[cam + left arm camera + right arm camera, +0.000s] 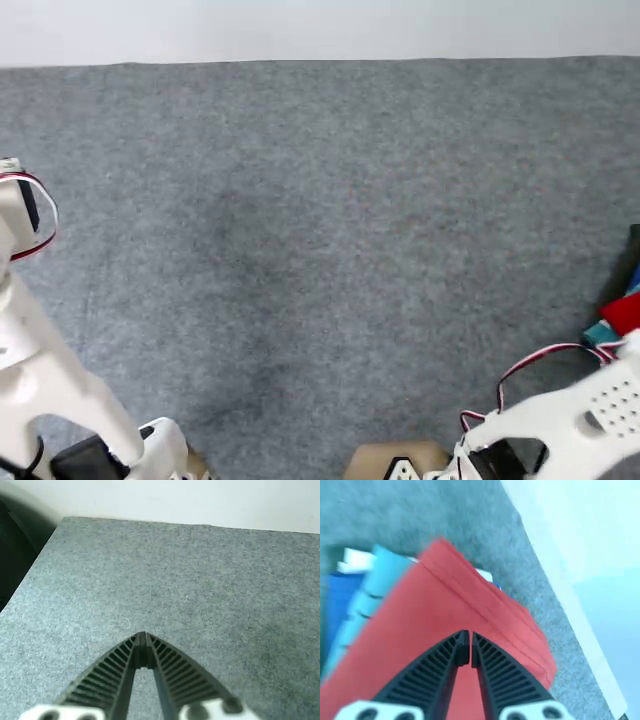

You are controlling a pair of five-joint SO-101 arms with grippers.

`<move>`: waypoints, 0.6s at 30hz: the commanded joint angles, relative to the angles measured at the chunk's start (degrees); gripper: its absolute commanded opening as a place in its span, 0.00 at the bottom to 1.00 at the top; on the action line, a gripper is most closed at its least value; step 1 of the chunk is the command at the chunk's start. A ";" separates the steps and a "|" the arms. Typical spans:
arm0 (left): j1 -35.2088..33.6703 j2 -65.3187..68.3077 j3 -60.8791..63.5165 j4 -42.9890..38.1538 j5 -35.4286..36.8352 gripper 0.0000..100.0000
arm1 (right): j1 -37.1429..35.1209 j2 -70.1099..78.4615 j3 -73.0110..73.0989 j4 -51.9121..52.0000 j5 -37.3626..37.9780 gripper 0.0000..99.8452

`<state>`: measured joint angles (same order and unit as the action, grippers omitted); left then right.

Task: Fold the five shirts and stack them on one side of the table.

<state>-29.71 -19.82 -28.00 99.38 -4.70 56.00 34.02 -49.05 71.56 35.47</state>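
A stack of folded shirts lies at the table's right edge, with a red shirt on top and a teal one under it. In the right wrist view the red shirt covers a light blue shirt, a dark blue one and a strip of white. My right gripper is shut just over the red shirt; it pinches no cloth. My left gripper is shut, holds nothing, and hovers over bare grey mat.
The grey felt mat covers the whole table up to the white wall at the back. The left arm rises at the near left, the right arm at the near right. The table's left edge drops into a dark gap.
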 commanded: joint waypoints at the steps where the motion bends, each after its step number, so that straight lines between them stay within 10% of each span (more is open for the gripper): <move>1: 0.00 -1.49 -0.40 1.14 -0.62 0.00 | -4.70 -8.75 -3.60 4.35 -2.29 0.01; 18: 7.82 -23.47 17.19 0.97 -0.44 0.00 | -24.22 -26.07 -3.43 30.90 -23.21 0.01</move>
<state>-24.79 -37.32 -15.96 99.38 -4.70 34.11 13.27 -49.76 98.90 14.55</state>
